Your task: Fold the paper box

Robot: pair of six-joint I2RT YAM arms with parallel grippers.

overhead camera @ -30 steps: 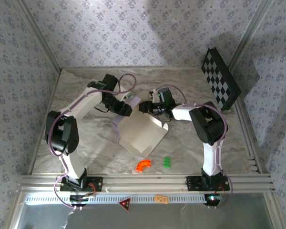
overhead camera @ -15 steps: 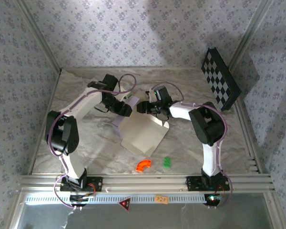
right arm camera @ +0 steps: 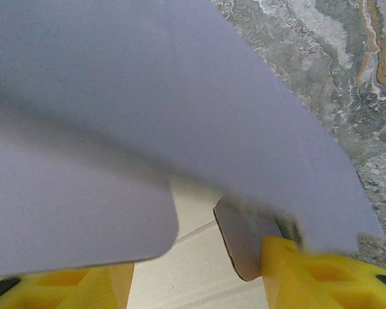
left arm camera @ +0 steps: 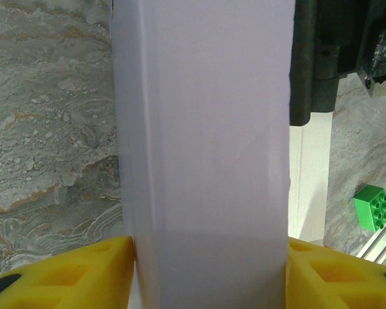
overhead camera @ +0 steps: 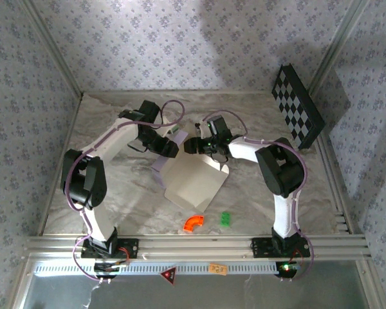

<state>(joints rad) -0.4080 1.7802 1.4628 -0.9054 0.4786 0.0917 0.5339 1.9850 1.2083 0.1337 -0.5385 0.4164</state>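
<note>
The paper box (overhead camera: pixel 192 183) on the marble-patterned table (overhead camera: pixel 116 193) is partly formed. Its broad base panel lies flat and one pale lilac wall stands raised at the far edge. The other walls, flaps and tabs are not yet closed, so the task is judged no more than half done. The base panel extends below both grippers, toward the arm bases. The left gripper (overhead camera: pixel 170 149) pinches the raised wall, which sits between its yellow pads (left arm camera: pixel 83 273) and touches both. The right gripper (overhead camera: pixel 190 146) has curved flaps lying across its pads (right arm camera: pixel 309 273), which stand apart; whether they clamp anything cannot be told.
</note>
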